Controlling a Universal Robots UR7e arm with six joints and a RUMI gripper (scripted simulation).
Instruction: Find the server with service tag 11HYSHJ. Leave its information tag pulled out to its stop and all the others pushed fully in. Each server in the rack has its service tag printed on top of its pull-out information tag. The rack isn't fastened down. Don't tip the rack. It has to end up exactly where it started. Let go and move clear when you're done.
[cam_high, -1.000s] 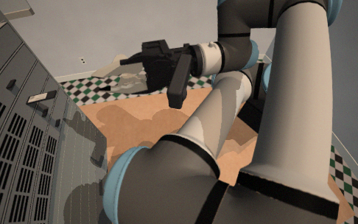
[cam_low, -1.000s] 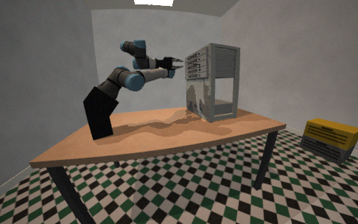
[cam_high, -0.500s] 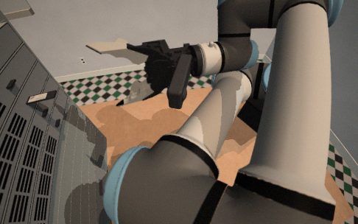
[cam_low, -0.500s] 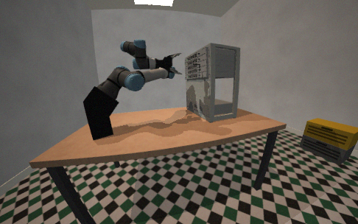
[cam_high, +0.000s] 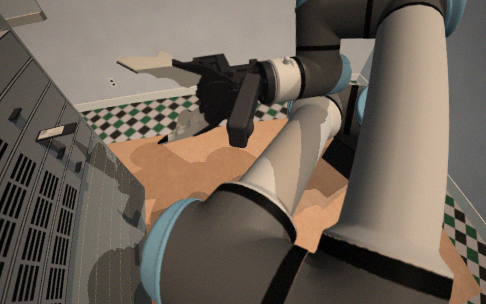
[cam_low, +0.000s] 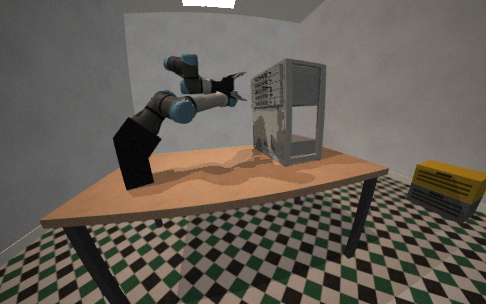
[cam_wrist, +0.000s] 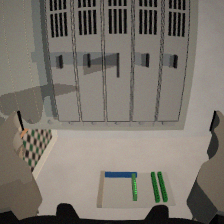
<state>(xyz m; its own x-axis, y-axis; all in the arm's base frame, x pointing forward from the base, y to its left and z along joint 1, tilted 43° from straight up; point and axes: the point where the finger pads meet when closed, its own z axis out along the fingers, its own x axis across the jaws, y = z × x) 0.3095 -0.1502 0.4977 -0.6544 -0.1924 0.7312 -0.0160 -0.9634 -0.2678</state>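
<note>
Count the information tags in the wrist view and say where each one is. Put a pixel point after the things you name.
5: the middle tag (cam_high: 56, 132) (cam_wrist: 118, 65), pulled out; the far-left tag (cam_high: 78, 166) (cam_wrist: 59, 61); the near-left tag (cam_high: 61, 152) (cam_wrist: 88, 60); the near-right tag (cam_high: 15, 114) (cam_wrist: 147, 60); the far-right tag (cam_wrist: 175, 61). None looks hidden there.

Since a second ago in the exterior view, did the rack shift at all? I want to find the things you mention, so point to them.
No: the rack (cam_high: 107, 220) (cam_low: 287, 115) (cam_wrist: 187, 90) stands at the same place on the tabletop (cam_high: 200, 170) (cam_low: 200, 192).
</note>
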